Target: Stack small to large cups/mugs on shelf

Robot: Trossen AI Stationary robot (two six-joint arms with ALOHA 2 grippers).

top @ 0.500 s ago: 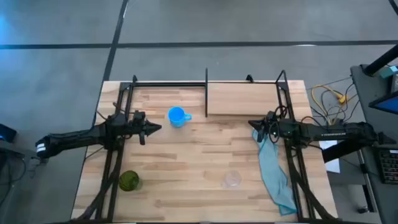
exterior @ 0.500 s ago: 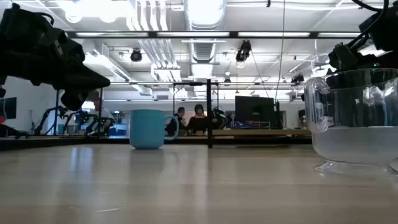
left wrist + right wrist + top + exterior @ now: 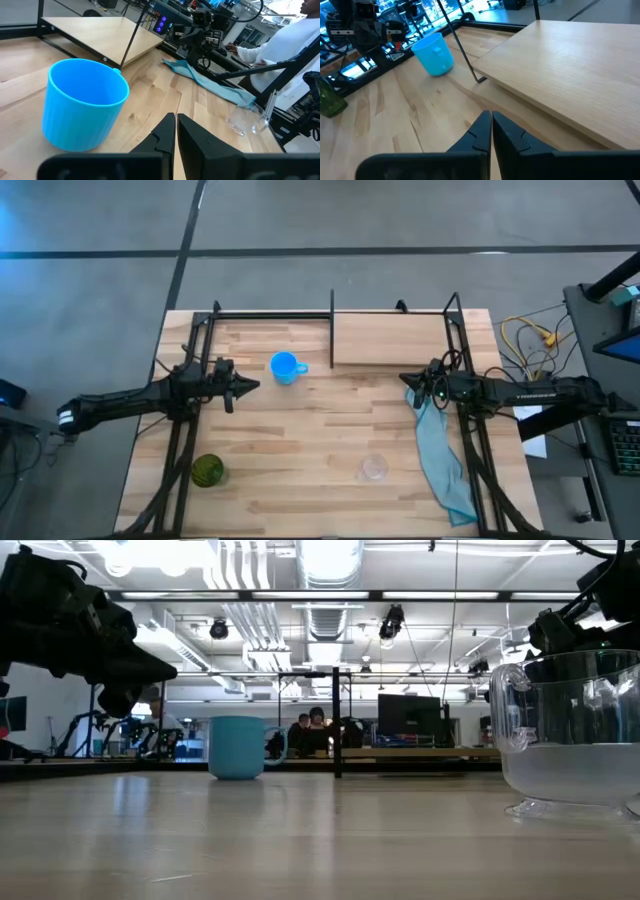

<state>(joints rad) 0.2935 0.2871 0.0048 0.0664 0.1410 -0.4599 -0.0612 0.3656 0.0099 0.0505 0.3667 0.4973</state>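
Observation:
The blue mug [image 3: 286, 367] stands upright on its base near the table's far side, just left of the shelf [image 3: 390, 340]; it also shows as blue mug [image 3: 82, 111], blue mug [image 3: 435, 54] and blue mug [image 3: 237, 747]. The dark green cup [image 3: 207, 470] stands near the near left corner. Upright at near centre-right is the clear cup [image 3: 374, 468], large in the low view as clear cup [image 3: 575, 735]. My left gripper [image 3: 252, 386] is shut and hovers just left of and nearer than the blue mug. My right gripper [image 3: 408, 383] is shut, near the shelf's front edge.
A teal cloth [image 3: 440, 460] lies along the table's right side, under the right arm and running toward the near edge. Black frame rails [image 3: 190, 430] run along both sides of the table. A black post [image 3: 332, 330] stands at the shelf's left edge. A person in white [image 3: 285, 45] is beyond the table.

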